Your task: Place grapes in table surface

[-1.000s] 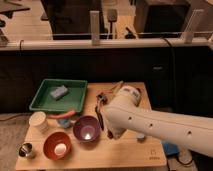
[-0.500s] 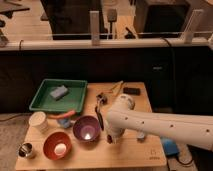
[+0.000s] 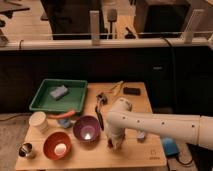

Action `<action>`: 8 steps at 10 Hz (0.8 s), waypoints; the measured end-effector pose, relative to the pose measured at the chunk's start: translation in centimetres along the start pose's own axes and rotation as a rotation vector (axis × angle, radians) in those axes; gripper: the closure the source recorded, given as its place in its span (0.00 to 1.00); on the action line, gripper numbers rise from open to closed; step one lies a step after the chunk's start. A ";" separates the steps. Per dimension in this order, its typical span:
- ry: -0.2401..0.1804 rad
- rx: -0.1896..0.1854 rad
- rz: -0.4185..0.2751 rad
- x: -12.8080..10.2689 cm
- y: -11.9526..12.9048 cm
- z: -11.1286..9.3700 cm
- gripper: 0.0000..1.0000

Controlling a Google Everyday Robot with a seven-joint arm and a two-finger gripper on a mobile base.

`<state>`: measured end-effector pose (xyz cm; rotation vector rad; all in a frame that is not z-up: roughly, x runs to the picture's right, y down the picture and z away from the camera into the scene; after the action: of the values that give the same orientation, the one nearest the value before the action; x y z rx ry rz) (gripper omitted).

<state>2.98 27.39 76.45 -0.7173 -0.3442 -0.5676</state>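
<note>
My white arm reaches in from the right over the light wooden table surface (image 3: 135, 155). The gripper (image 3: 114, 145) points down at the arm's end, just right of the purple bowl (image 3: 86, 128) and close above the tabletop near the front edge. It is shut on a small dark purple-red clump, the grapes (image 3: 115, 146), which is partly hidden by the wrist. I cannot tell whether the grapes touch the wood.
A green tray (image 3: 45, 102) holding a blue-grey sponge (image 3: 58, 92) stands at the back left. An orange-red bowl (image 3: 57, 145), a white cup (image 3: 38, 121) and a small metal cup (image 3: 26, 150) stand at the front left. Black utensils (image 3: 101, 107) and a black item (image 3: 132, 91) lie at the back.
The arm has moved down, so the gripper is still beside the purple bowl but closer to the wood.
</note>
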 end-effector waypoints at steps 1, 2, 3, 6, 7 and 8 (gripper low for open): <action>0.000 -0.006 0.004 -0.1 0.1 0.1 0.77; -0.001 -0.014 0.012 0.0 0.3 0.5 0.65; -0.002 -0.019 0.013 0.0 0.4 0.9 0.52; -0.022 -0.006 -0.005 -0.2 0.4 1.5 0.23; -0.041 0.005 -0.023 -0.2 0.5 1.6 0.20; -0.052 0.010 -0.039 -0.2 0.6 1.6 0.20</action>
<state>3.02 28.93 77.24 -0.7180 -0.4100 -0.5842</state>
